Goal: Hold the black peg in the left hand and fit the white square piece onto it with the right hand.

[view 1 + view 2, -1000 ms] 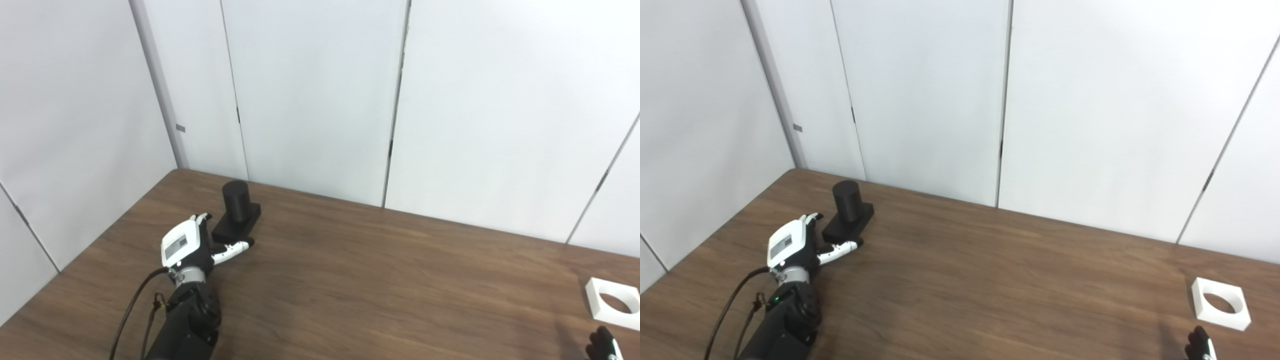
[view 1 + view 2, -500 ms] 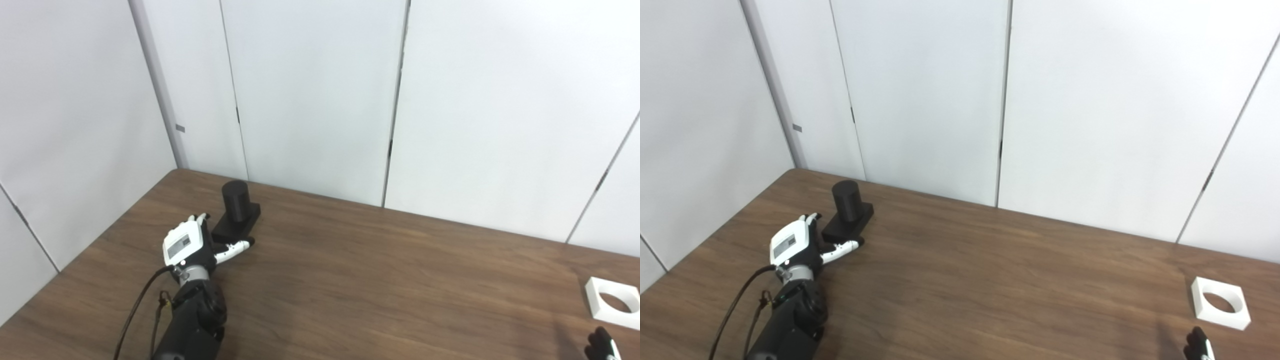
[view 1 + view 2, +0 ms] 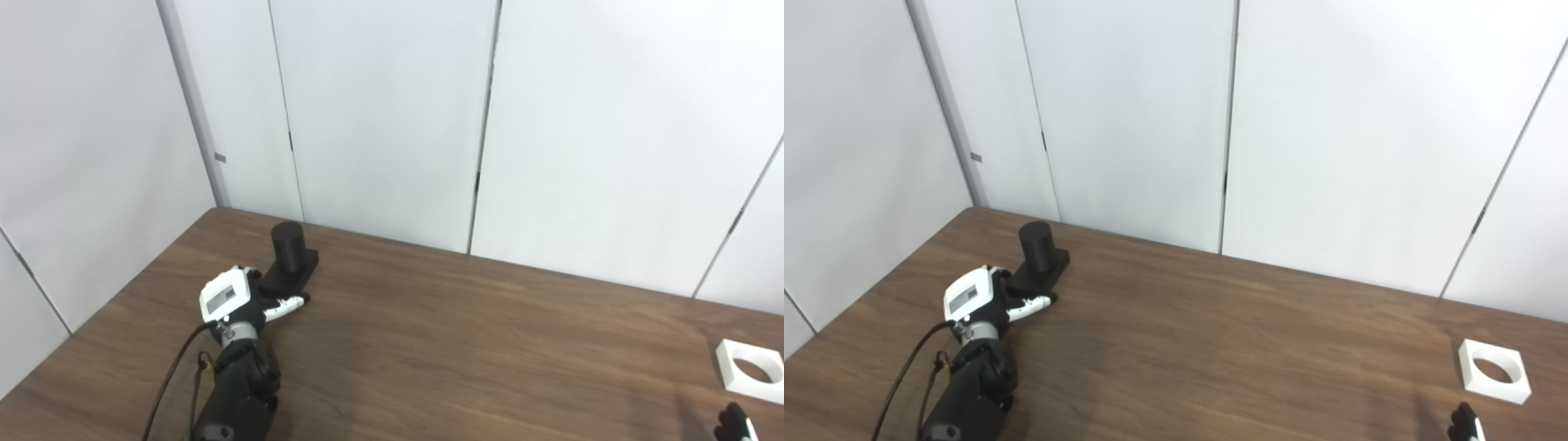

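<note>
Though barely visible, right robot hand (image 3: 1465,427).

Bare table (image 3: 465,343) between black peg (image 3: 288,248) and white square piece (image 3: 750,370) — unobstructed.

We count: one black peg (image 3: 290,254) at ten o'clock, one white square piece (image 3: 751,370) at four o'clock, two hands, left hand (image 3: 236,301), right hand (image 3: 732,424), one table (image 3: 459,343).
</note>
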